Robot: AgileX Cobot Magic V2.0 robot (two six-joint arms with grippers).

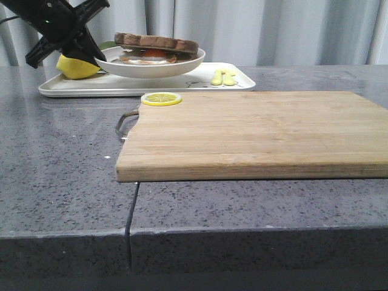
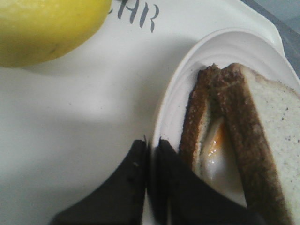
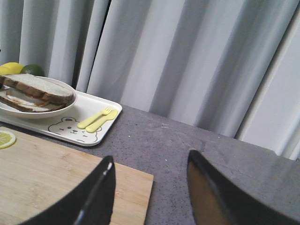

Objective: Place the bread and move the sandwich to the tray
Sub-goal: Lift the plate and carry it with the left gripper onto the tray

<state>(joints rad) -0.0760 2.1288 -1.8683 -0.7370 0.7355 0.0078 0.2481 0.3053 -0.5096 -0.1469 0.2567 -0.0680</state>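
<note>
The tray [image 1: 145,90] lies at the far left of the grey tabletop [image 1: 60,176], in front of pale curtains [image 3: 187,61]. Just above it is the round white plate [image 1: 159,68], and the sandwich [image 1: 154,54] rests in that plate: a lower slice with fried egg, and the thick slice of bread [image 1: 156,42] lying on top with its dark crust showing. In the left wrist view the egg's white and a bit of orange yolk peep out between the two slices.

The left gripper [image 2: 150,154] is at the plate's near-left rim; its jaws are nearly together, pinching the thin edge of the plate between them. Just beside it on the tray sits a whole lemon [image 1: 77,66], and a green lime [image 3: 32,70] shows behind it in the right wrist view. A small yellow fork and spoon [image 1: 223,77] lie on the right end of the tray, next to a bear drawing [image 3: 72,127].

A wooden cutting board [image 1: 254,133] with a metal handle [image 1: 125,124] lies nearer on the tabletop, with a lemon slice [image 1: 161,98] on its far left corner.

The right gripper [image 3: 150,187] hangs above the board's right end, its jaws wide apart and holding nothing.
</note>
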